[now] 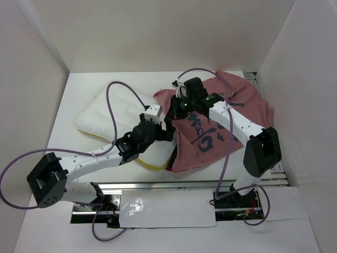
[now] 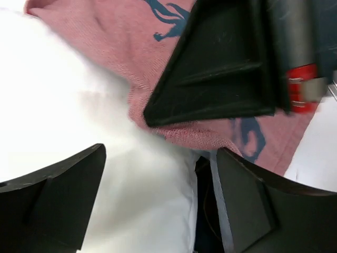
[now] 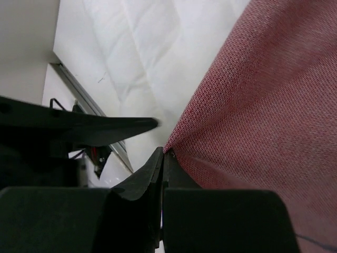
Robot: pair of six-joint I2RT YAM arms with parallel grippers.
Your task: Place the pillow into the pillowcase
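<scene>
The white pillow [image 1: 102, 116] lies left of centre, its yellow edge showing near the front. The pillowcase [image 1: 221, 124], faded pink-red with dark blue marks, is spread to its right and overlaps the pillow's right end. My right gripper [image 1: 179, 108] is shut on the pillowcase's edge [image 3: 221, 121], pinching the cloth at the fingertips [image 3: 164, 153] above the pillow [image 3: 142, 47]. My left gripper [image 1: 167, 132] stands open just below it. In the left wrist view its fingers [image 2: 58, 195] straddle white pillow [image 2: 147, 200] beneath the pillowcase rim [image 2: 105, 37], left gripper [image 2: 160, 153].
White walls close in the table at the back and both sides. A metal rail [image 1: 200, 184] runs along the near edge, with a glossy white sheet [image 1: 163, 208] in front of it. Purple cables [image 1: 113, 100] loop over both arms.
</scene>
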